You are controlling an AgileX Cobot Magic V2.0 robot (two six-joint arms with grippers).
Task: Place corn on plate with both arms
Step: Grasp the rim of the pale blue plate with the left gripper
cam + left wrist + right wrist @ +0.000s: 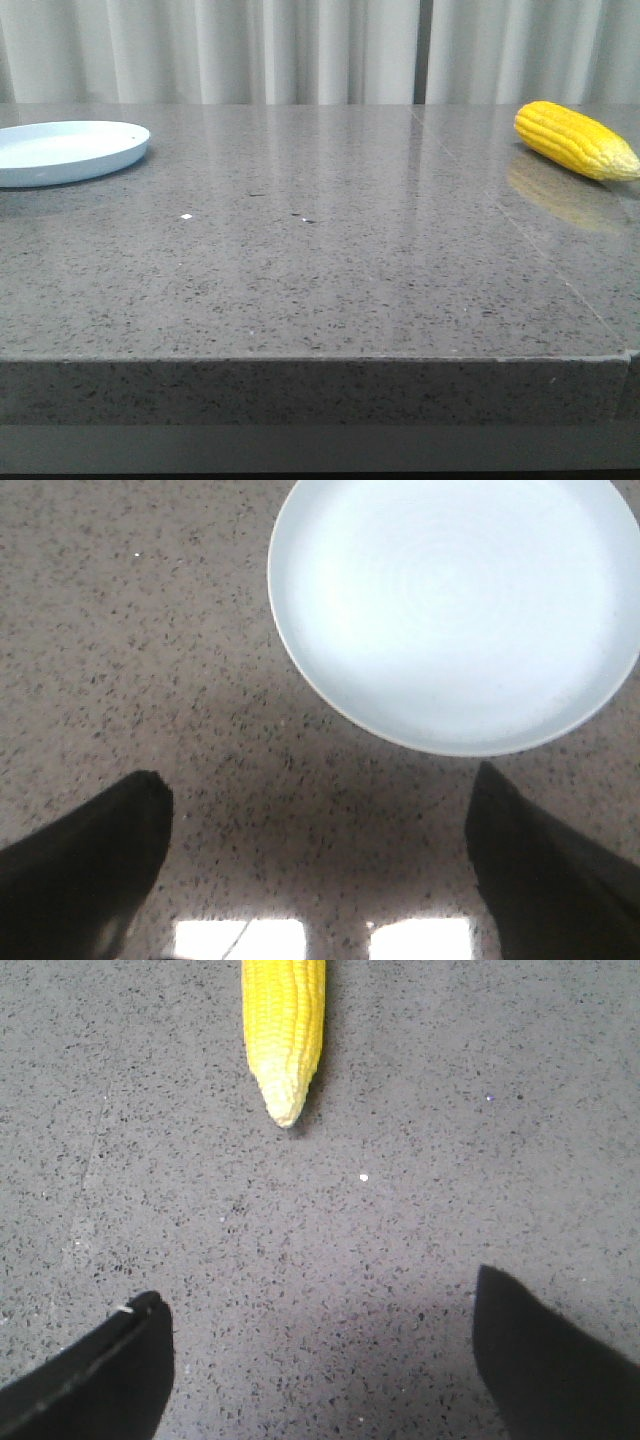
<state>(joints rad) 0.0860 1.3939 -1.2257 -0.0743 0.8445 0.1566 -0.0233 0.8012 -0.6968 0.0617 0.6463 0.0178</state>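
Lighting is bright and even, pretty soft overall. The polished granite table (320,270) throws pale streaky glare from the curtains (320,50) and a blurry yellow mirror of the corn (575,139). In the left wrist view the plate (455,610) looks washed out, and two white window-like glare patches sit low on the stone. The right wrist view is sharper, with faint shadows.

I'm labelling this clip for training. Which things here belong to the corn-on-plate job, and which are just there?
Part of the job:
- corn, lying far right on the table
- plate, far left, nothing on it
- left gripper, open near the plate
- right gripper, open near the corn's tip

Just there:
- grey table
- curtain
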